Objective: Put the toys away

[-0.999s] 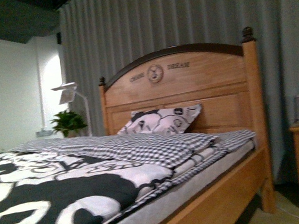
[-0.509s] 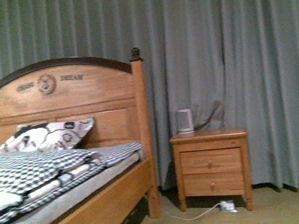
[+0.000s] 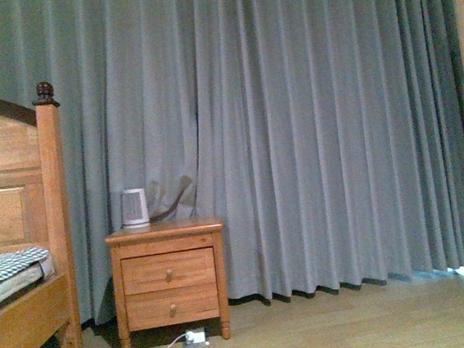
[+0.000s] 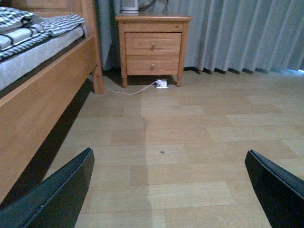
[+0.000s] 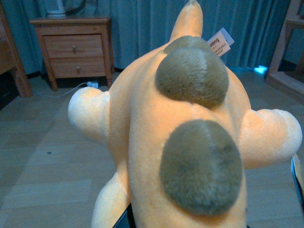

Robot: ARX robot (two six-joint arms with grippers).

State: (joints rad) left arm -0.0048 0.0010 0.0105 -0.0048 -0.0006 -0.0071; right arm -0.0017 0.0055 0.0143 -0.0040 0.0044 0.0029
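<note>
Right gripper (image 5: 186,222) clamped on the orange plush toy (image 5: 190,118), which fills the right wrist view, clear of the wood floor (image 5: 42,161); left gripper (image 4: 168,153) spread wide with nothing in it; front view shows nightstand (image 3: 169,275) at 8 o'clock, bed (image 3: 17,244) at 9.

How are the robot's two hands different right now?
The left hand is wide open; the right hand is closed on the orange plush toy. The left hand holds nothing, with only bare floor between its fingers; the right hand is almost hidden behind the toy. Both hang above the same wooden floor.
</note>
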